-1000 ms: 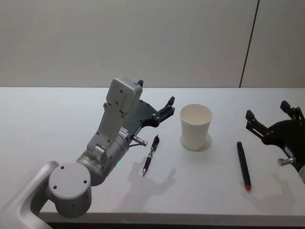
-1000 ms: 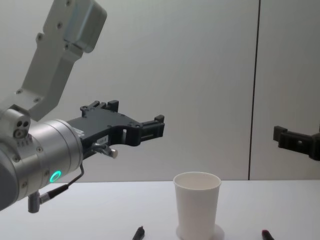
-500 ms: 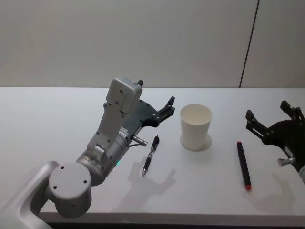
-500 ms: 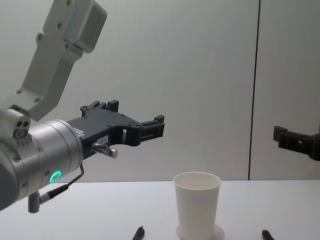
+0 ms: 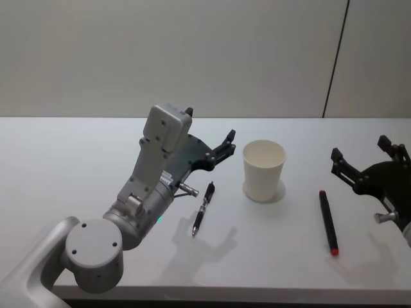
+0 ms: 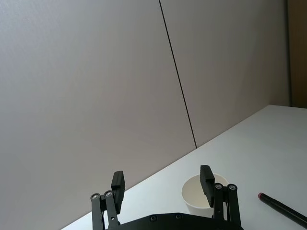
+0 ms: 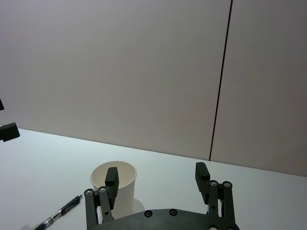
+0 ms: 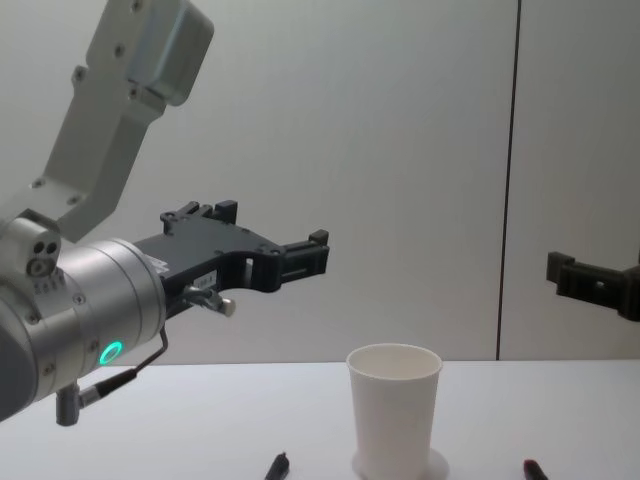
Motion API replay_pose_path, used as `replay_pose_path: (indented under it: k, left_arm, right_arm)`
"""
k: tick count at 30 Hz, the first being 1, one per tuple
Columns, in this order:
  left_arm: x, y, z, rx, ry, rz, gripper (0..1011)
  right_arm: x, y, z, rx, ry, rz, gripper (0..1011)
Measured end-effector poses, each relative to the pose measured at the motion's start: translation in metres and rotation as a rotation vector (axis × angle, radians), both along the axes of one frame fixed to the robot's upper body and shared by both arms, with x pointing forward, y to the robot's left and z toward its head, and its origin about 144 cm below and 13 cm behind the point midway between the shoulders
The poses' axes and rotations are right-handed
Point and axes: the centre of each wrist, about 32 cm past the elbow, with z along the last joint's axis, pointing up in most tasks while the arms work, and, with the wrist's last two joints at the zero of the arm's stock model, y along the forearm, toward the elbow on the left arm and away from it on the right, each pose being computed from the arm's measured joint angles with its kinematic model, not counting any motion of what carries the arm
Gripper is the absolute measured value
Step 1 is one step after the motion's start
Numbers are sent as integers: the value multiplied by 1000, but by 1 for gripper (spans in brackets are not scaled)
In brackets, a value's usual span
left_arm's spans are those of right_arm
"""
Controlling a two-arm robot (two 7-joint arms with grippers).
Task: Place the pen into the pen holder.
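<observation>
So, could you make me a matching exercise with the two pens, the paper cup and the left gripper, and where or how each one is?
Things:
1. black pen
2. red pen
3. pen holder
4. left gripper

Places or states:
A. upright, between the two pens
B. fingers open, raised above the table
C. lying right of the pen holder, near the right gripper
D. lying left of the pen holder

Pairs: 1-D, 2-C, 3-A, 4-B

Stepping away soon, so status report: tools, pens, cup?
Left tool open, raised left of the cup. Right tool open, at far right. Cup upright, empty, unobstructed. Black pen and red-tipped pen lie on the table, untouched.
</observation>
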Motion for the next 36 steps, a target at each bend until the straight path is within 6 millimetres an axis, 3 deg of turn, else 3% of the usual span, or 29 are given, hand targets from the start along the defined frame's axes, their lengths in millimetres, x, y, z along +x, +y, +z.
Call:
replay_pose_path:
  k: [16, 36]
  left_arm:
    - [0, 0, 0, 0, 0, 0, 1000]
    - [0, 0, 0, 0, 0, 0, 1000]
  right_arm:
    - [1, 0, 0, 0, 2, -1, 1001]
    - [16, 0, -1, 10, 93, -45, 1001]
